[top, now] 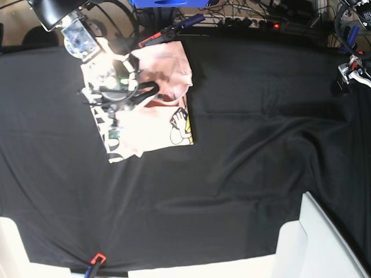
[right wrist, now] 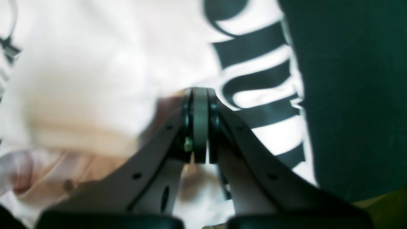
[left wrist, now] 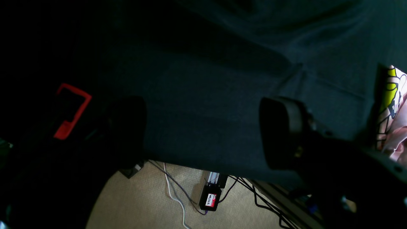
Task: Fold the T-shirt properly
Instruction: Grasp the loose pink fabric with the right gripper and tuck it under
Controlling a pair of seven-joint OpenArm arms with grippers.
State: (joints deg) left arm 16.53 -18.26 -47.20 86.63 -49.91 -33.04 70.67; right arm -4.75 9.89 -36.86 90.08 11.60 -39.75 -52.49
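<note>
The pale pink T-shirt (top: 153, 110) lies partly folded at the back left of the black table cloth (top: 243, 150), its black lettering along the left edge and a cartoon print at its lower right corner. My right gripper (top: 148, 90) is down on the shirt's upper part. In the right wrist view its fingers (right wrist: 200, 127) are pressed together, shut, down at the lettered fabric (right wrist: 254, 79); I see no cloth between them. My left gripper (left wrist: 203, 133) stands wide open over bare black cloth near the table's edge, far right in the base view (top: 351, 72). A strip of the shirt's print (left wrist: 392, 101) shows at the right border.
A red clamp (top: 95, 258) grips the cloth at the front edge and another clamp (top: 159, 36) sits at the back by the shirt. A white panel (top: 316, 243) rises at the front right. Cables and a black box (left wrist: 210, 197) lie on the floor below the table edge.
</note>
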